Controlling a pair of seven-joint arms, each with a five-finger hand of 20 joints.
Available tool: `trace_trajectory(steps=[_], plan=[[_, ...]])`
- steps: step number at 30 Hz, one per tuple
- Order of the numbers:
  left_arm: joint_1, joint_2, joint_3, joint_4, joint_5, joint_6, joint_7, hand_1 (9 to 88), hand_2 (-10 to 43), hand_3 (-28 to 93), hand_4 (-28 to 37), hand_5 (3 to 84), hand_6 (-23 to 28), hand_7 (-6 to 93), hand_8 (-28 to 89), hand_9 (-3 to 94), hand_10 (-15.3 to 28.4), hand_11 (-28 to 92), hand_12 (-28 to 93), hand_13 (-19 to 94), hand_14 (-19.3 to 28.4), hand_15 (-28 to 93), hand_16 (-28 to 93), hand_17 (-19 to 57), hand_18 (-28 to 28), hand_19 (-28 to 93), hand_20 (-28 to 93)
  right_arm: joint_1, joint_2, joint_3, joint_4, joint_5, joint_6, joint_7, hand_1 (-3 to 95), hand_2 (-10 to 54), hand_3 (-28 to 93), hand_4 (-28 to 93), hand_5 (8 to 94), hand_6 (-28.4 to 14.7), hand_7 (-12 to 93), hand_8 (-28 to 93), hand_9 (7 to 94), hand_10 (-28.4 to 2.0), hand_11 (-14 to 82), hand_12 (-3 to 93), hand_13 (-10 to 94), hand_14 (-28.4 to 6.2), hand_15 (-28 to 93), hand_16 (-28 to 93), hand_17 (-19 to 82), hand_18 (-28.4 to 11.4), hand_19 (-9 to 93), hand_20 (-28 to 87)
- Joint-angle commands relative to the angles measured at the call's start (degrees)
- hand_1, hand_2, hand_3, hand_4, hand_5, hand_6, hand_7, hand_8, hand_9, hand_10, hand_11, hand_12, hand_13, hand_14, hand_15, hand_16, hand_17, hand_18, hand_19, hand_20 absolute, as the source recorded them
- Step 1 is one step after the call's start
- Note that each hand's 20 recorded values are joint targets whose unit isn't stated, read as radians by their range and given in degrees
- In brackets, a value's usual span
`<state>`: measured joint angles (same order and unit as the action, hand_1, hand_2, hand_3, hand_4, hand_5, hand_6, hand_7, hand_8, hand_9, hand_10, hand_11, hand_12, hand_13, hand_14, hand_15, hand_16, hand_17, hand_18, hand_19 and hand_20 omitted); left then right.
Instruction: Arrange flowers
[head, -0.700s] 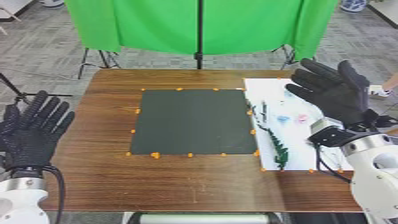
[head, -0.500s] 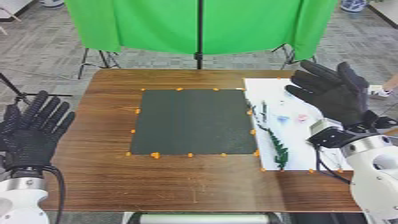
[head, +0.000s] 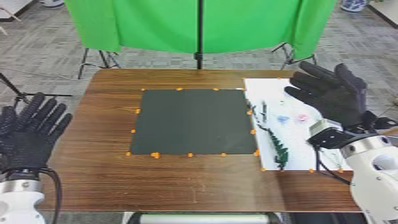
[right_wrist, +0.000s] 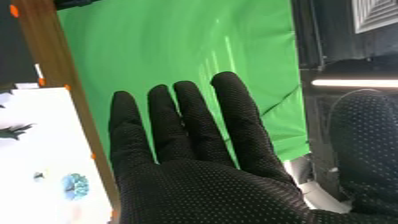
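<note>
My right hand (head: 330, 97) is open above the far right part of the white sheet (head: 311, 159), holding nothing; its palm and straight fingers also appear in the right wrist view, where the hand (right_wrist: 200, 192) is apart from everything. On the sheet lie a long green leafy stem (head: 279, 149), a darker sprig (head: 263, 114), a blue flower (head: 283, 119) and a pink flower (head: 302, 118). The blue flower (right_wrist: 75, 186) and a dark leaf tip (right_wrist: 12, 132) show in the right wrist view. At the left table edge, my left hand (head: 28, 140) is open with nothing in it.
A dark square mat (head: 193, 122) lies mid-table, left of the sheet, with orange markers around its edges. Brown wood (head: 195, 185) surrounds it. Beyond the far table edge stand a green backdrop (head: 160, 27) and a black pole (head: 200, 35).
The right hand has barely moved, still with its fingers straight. The left hand has shifted a little toward the near side. The flowers and stems have not moved.
</note>
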<state>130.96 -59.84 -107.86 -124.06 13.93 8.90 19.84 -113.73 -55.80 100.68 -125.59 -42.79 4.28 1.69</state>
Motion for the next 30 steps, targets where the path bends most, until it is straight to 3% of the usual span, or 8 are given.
trace_trajectory(steps=[1, 8, 12, 15, 19, 21, 24, 30], plan=[[1.76, -0.6, -0.08, -0.1, -0.41, 0.37, -0.1, 22.1, 13.7, 72, -28.3, 42.4, 7.8, 9.4, -8, 35.2, 14.7, 20, 9, 25, 13.3, 26, -6, -3.1, 12.4, 26, 12, -1.93, 1.05, 2.54, -1.21, -14.41, -0.93, 2.78, 11.2, 9.2, 78, -24, 43.1, -4.7, 12, -9, 40.0, -17.4, 4.0, 12.6, 31, -15.4, 9, 17, 10, -19.0, 20, 15], [1.52, -0.29, -0.18, -0.01, -0.46, 0.19, 0.04, 22.2, 13.7, 72, -28.3, 42.5, 7.9, 9.5, -8, 35.2, 14.8, 20, 9, 25, 13.3, 26, -6, -3.2, 12.5, 26, 12, -3.68, 4.47, 2.42, -4.98, -50.67, -3.14, 15.4, 12.7, 6.8, 77, -24, 43.0, -5.2, 12, -9, 40.8, -18.4, 4.2, 13.2, 31, -16.8, 12, 18, 10, -20.2, 24, 16], [1.79, -0.1, -0.58, -0.13, -0.66, 0.48, 0.25, 22.2, 13.7, 72, -28.3, 42.6, 7.9, 9.4, -8, 35.3, 14.7, 20, 9, 25, 13.3, 26, -6, -3.2, 12.5, 26, 12, -5.13, 7.39, -0.69, -6.11, -71.41, -0.13, 25.52, 15.9, -2.8, 75, -22, 46.9, -5.7, 13, -9, 46.7, -18.9, 6.3, 14.4, 36, -17.3, 19, 17, 12, -21.5, 31, 17], [2.03, -0.08, -0.57, -0.17, -0.72, 0.36, 0.04, 22.2, 13.7, 72, -28.3, 42.6, 7.9, 9.4, -8, 35.3, 14.7, 20, 9, 25, 13.4, 27, -6, -3.1, 12.5, 26, 12, -6.41, 8.88, -2.03, -6.1, -84.68, -0.47, 29.98, 17.3, -8.3, 74, -22, 54.4, -6.2, 16, -9, 57.1, -20.2, 13.3, 18.2, 44, -17.8, 30, 16, 16, -22.4, 39, 19], [2.01, 0.01, -0.61, -0.17, -0.8, 0.61, -0.11, 22.2, 13.7, 72, -28.3, 42.5, 7.8, 9.4, -8, 35.3, 14.8, 20, 9, 25, 13.5, 27, -6, -3.2, 12.5, 26, 12, -2.71, 11.73, -7.91, -5.56, -95.84, -8.79, 38.04, 18.9, -9.5, 70, -23, 56.8, -5.9, 20, -9, 60.3, -20.1, 22.9, 24.5, 46, -18.3, 43, 19, 16, -23.3, 47, 21], [1.8, 0.05, -0.38, -0.21, -0.96, 1.55, -0.2, 22.3, 13.7, 72, -28.3, 42.5, 7.8, 9.5, -8, 35.4, 14.8, 20, 9, 25, 13.5, 27, -6, -3.2, 12.5, 26, 12, -2.45, 13.13, -9.8, -4.68, -99.3, -10.84, 38.8, 19.2, -9.5, 69, -23, 57.8, -6.1, 22, -9, 60.1, -20.4, 28.8, 28.1, 46, -19.1, 50, 21, 17, -24.3, 52, 23], [1.93, -0.14, -0.31, -0.26, -1.48, 1.37, -0.08, 22.3, 13.8, 72, -28.3, 42.7, 8.0, 9.5, -8, 35.4, 14.8, 21, 9, 25, 13.9, 28, -6, -3.2, 12.5, 26, 12, -1.66, 14.24, -11.33, -4.65, -98.56, -15.73, 39.75, 20.1, -9.5, 66, -24, 59.5, -6.5, 25, -8, 57.9, -21.4, 36.9, 34.2, 44, -21.3, 60, 26, 18, -25.5, 59, 26], [2.16, -0.29, -0.55, -0.36, -1.75, 1.67, 0.45, 22.4, 14.0, 72, -28.3, 43.1, 8.1, 9.7, -8, 35.5, 14.9, 21, 9, 25, 13.9, 28, -6, -3.2, 12.4, 27, 12, 0.82, 14.59, -14.91, -3.83, -96.88, -19.92, 40.3, 20.6, -9.5, 65, -26, 59.7, -6.9, 25, -8, 56.8, -22.1, 38.9, 36.0, 43, -22.3, 61, 28, 17, -25.9, 60, 27]])
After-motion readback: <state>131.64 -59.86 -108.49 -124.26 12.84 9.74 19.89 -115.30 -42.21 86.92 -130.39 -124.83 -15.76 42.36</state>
